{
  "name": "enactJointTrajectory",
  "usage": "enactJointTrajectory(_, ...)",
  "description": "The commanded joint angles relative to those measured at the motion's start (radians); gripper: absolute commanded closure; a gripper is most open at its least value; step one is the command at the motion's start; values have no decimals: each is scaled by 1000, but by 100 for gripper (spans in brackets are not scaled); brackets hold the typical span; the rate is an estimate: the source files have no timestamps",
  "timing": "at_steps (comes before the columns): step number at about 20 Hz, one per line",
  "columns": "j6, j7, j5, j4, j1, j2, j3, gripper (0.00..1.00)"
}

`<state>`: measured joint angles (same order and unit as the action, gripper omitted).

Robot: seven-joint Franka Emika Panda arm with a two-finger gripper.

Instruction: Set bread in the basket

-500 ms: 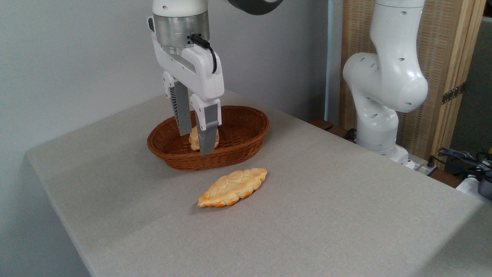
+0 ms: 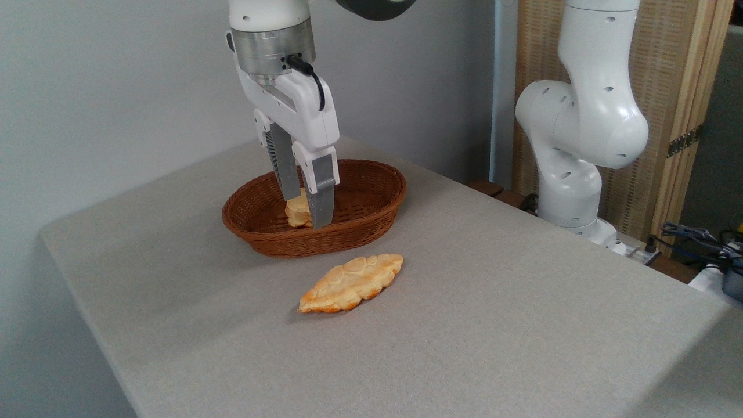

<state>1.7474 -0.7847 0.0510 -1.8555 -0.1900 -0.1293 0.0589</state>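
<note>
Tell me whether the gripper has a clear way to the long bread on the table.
Probably yes: the bread lies alone on the table, just in front of the basket, with nothing over it. The gripper hangs over the basket.

A reddish-brown wicker basket [image 2: 371, 200] is seen on the grey worktop [image 2: 493, 325], towards the far side. The claw [image 2: 306, 210] is held pointing down into the basket, its two grey fingers [image 2: 321, 194] set a little apart, with a small puffy bun [image 2: 298, 212] lying in the basket just behind and between them; whether the bun is touched cannot be told. The bread [image 2: 350, 283], long, flat and golden with bumpy lobes, is laid on the worktop just in front of the basket, apart from its wall. The white arm base [image 2: 580, 145] is seen at the right, before a wooden screen [image 2: 673, 87].
</note>
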Motion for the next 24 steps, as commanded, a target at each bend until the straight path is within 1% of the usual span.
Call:
enactJointTrajectory(1, -20, -13, 0, 7, -3, 0, 1, 0)
enactJointTrajectory(7, -16, -16, 0, -16, -11, -3, 1, 0)
enactJointTrajectory(16, 3, -19, -3, -93, -11, -7, 2, 0)
enactJointTrajectory(21, 131, -19, -14, -198, -11, 5, 4, 0)
enactJointTrajectory(24, 144, -19, -16, -208, -9, 23, 9, 0)
